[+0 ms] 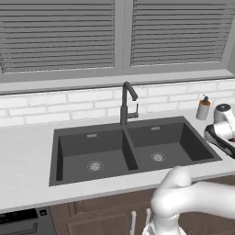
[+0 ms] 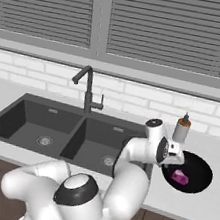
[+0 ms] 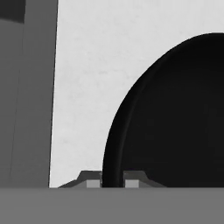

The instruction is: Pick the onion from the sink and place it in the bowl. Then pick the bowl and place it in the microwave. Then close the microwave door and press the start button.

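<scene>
Fingers (image 3: 131,180) of the gripper (image 3: 113,183) are seen nearly closed astride the near rim of the bowl (image 3: 175,122), one tip inside the rim and one outside, so the bowl is gripped by its edge. Inside the bowl, just beyond the gripper, the onion (image 2: 180,177) is lying, while the sink (image 2: 53,128) is off to the left of the hand along the counter (image 3: 87,87), and a soap bottle (image 2: 181,129) is stood just beside the hand, behind the bowl.
</scene>
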